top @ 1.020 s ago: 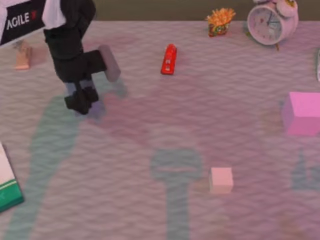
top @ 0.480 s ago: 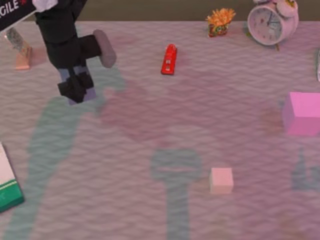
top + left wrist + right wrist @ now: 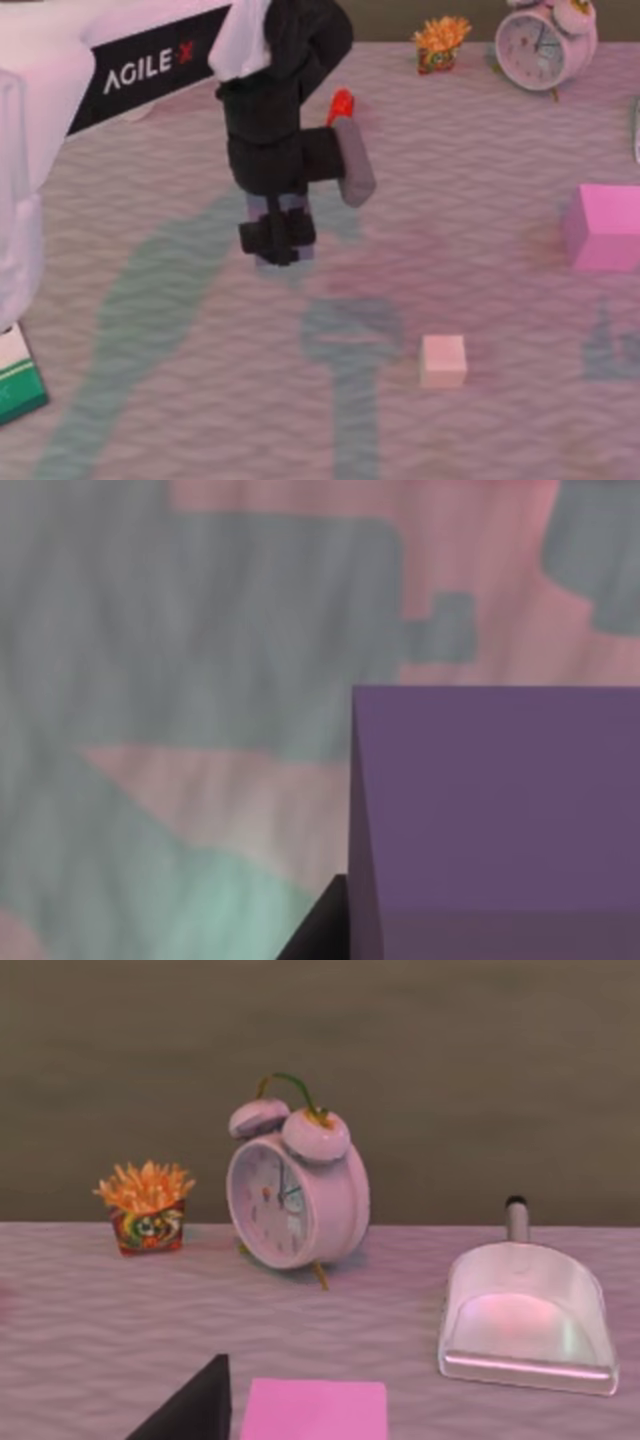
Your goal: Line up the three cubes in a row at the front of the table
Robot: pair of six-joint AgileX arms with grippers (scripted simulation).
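My left gripper [image 3: 278,236] hangs over the middle of the table [image 3: 480,200], shut on the dull purple cube [image 3: 500,820]. From above only slivers of that cube [image 3: 258,207] show under the black hand. The small pale pink cube [image 3: 443,360] rests right of centre, toward the front. Near the right edge lies the larger bright pink cube [image 3: 605,226]. My right gripper [image 3: 200,1412] is outside the top view and shows only as a dark wedge in the right wrist view, beside the bright pink cube [image 3: 315,1410].
The red oblong [image 3: 341,101] lies partly hidden behind my left arm. A pink alarm clock [image 3: 545,42] and a fries toy [image 3: 440,42] stand at the back right. A clear scoop [image 3: 525,1315] lies at the far right. A green-and-white box [image 3: 15,375] sits at the front left.
My left arm has swung from the back left toward the middle of the table, carrying the purple cube with it. The two pink cubes have not moved.
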